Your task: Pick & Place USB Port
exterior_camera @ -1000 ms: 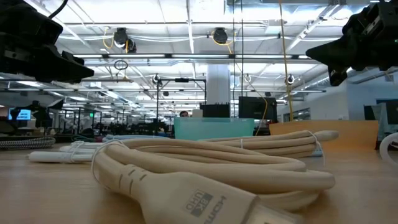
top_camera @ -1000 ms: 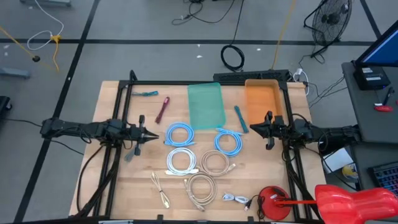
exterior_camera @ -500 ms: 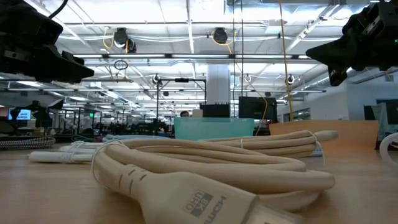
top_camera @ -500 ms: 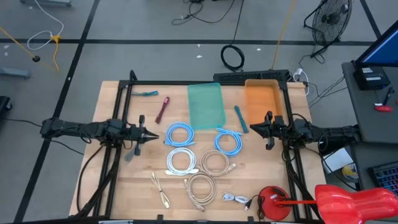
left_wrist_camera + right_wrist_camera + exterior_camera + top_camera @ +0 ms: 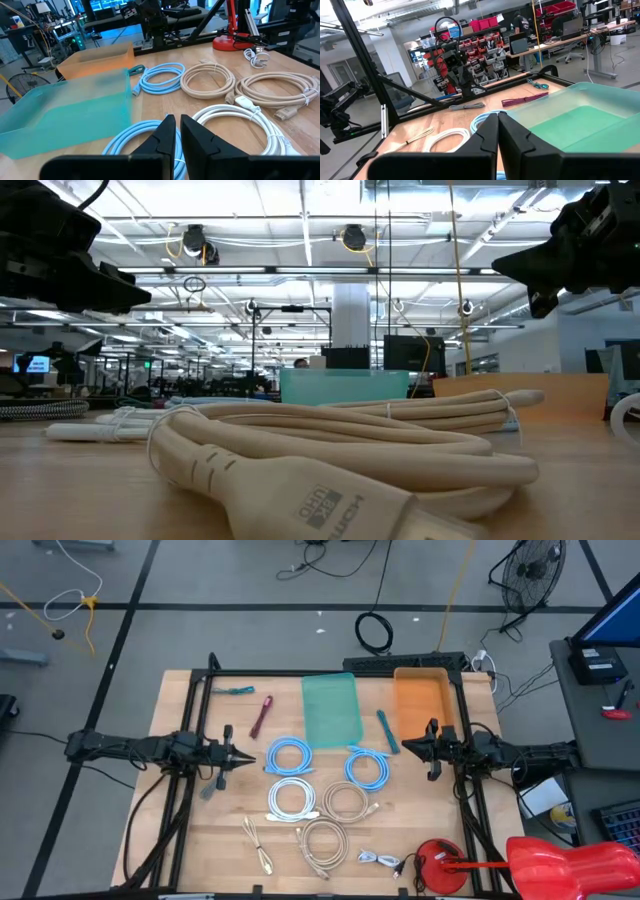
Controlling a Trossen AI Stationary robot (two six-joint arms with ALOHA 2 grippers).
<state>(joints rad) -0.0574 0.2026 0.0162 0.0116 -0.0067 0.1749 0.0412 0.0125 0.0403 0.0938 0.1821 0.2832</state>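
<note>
Still, nothing has changed from a moment ago: both arms hang in the same spots and no cable has moved.

The left end effector (image 5: 244, 755) is pinched almost shut, with only a thin gap showing in its wrist view, and it holds nothing. It hovers over the left side of the worktop (image 5: 200, 840), its tip just beside the blue cable coil (image 5: 288, 756). The right end effector (image 5: 408, 744) is fully shut and empty too. It hovers on the right side, beside the orange bin (image 5: 420, 700) and near the second blue coil (image 5: 367, 768).

Between the arms sits the green bin (image 5: 331, 708). In front of it lie a white coil (image 5: 292, 799), a tan coil (image 5: 346, 802) and a bigger tan coil (image 5: 324, 843). A small white USB cable (image 5: 378, 860) lies near the front edge, close to a red stand (image 5: 440, 866). That looks like the task's thing, but I cannot be sure, because a thin tan cable (image 5: 258, 846) lies at the front left as well.

Since nothing has moved, I think the job has not begun. No cable is picked up, and both bins look empty.
</note>
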